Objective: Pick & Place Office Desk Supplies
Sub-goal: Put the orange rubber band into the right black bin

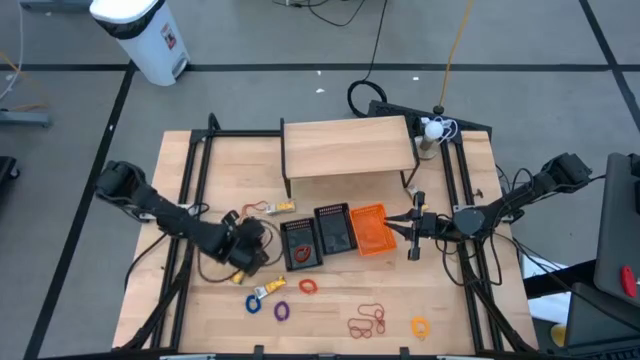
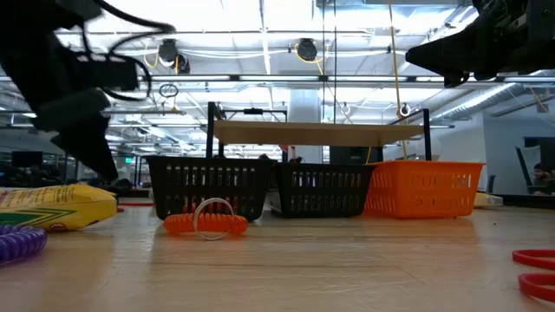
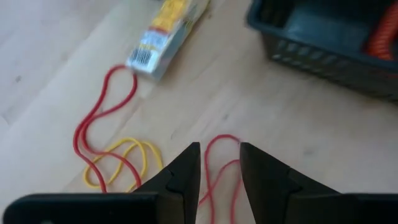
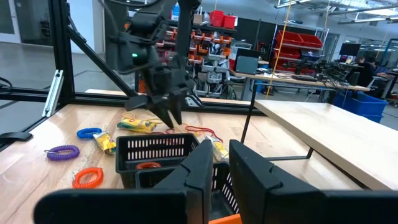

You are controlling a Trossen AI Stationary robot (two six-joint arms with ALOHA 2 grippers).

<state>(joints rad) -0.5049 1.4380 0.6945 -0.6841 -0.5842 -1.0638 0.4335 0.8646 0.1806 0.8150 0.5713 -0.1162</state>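
Note:
Small supplies lie loose on the wooden table. My left gripper (image 1: 247, 243) is open and points down at the table, left of the black baskets. Its fingers stand on either side of a thin red elastic loop (image 3: 221, 157); I cannot tell whether they touch it. A second red loop (image 3: 102, 115), a yellow loop (image 3: 124, 163) and a yellow oblong packet (image 3: 166, 34) lie just beyond it. An orange coil ring (image 1: 307, 286), purple ring (image 1: 281, 311), blue ring (image 1: 255, 302), red loops (image 1: 367, 322) and yellow ring (image 1: 420, 326) lie nearer the table's near edge. My right gripper (image 4: 221, 163) hovers by the orange basket (image 1: 370, 228), slightly open and empty.
Two black baskets (image 1: 300, 243) (image 1: 336, 230) and the orange one stand side by side mid-table; one black basket holds an orange coil (image 3: 384, 31). A wooden shelf on black legs (image 1: 348, 147) stands behind them. Black frame rails run along both table sides.

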